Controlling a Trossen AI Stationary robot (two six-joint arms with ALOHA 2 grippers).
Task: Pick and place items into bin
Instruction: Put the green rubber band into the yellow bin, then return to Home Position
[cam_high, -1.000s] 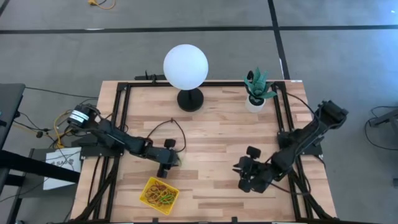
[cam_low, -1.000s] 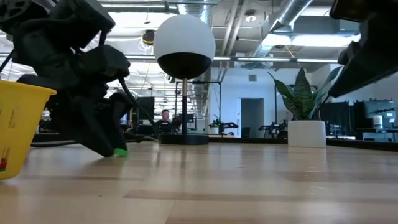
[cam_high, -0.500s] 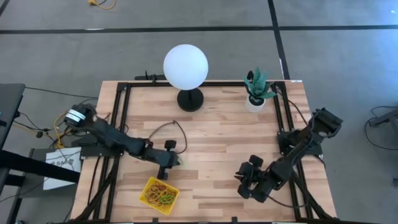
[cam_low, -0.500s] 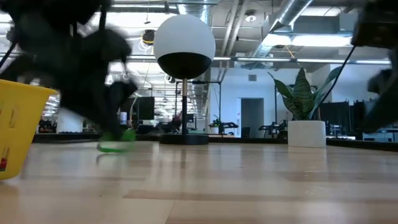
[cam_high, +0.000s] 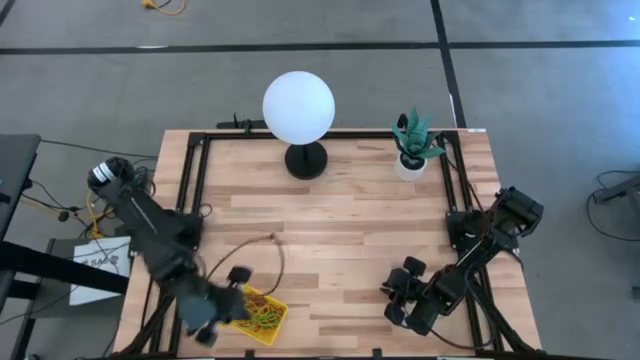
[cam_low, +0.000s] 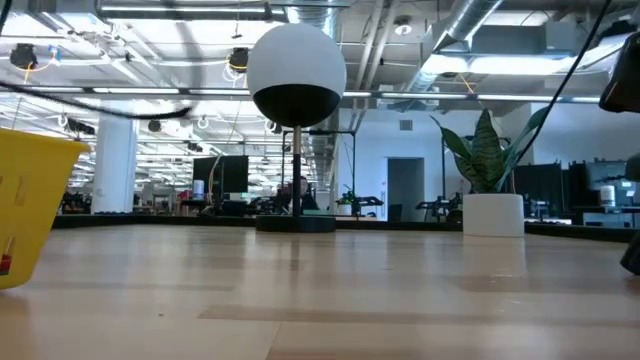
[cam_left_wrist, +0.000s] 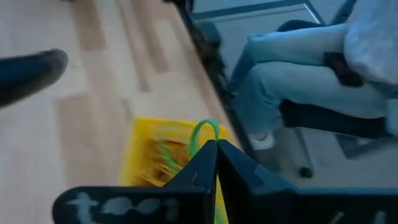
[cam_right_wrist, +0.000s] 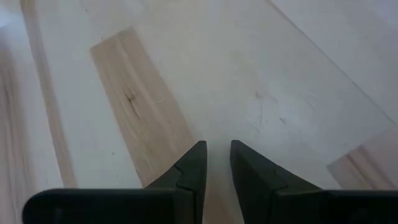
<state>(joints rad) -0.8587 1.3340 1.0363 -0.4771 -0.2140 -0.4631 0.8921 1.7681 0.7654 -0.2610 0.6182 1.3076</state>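
I see my left gripper (cam_left_wrist: 216, 146) clenched on a green band (cam_left_wrist: 204, 132) over the yellow bin (cam_high: 262, 314) at the table's (cam_high: 350, 220) seven o'clock. My right gripper (cam_right_wrist: 216, 155), slightly parted, empty, waits at five o'clock.

Low view, level across the wooden worktop (cam_low: 330, 300). Yellow bin (cam_low: 30, 205) at far left edge, cut off by frame; side wall w/ slots, small red spot low on it. Globe lamp (cam_low: 296, 75) stands centre-left toward the back: white ball, lower part in shadow, thin stem, dark round base on the wood. Potted plant (cam_low: 490, 150) right of centre, long green leaves in a white pot (cam_low: 493, 214). Dark robot parts at the right edge, upper & lower, too cropped to ID. Black cable (cam_low: 100, 100) sags across upper left. Behind: office room, ceiling lights, ducts, a doorway.
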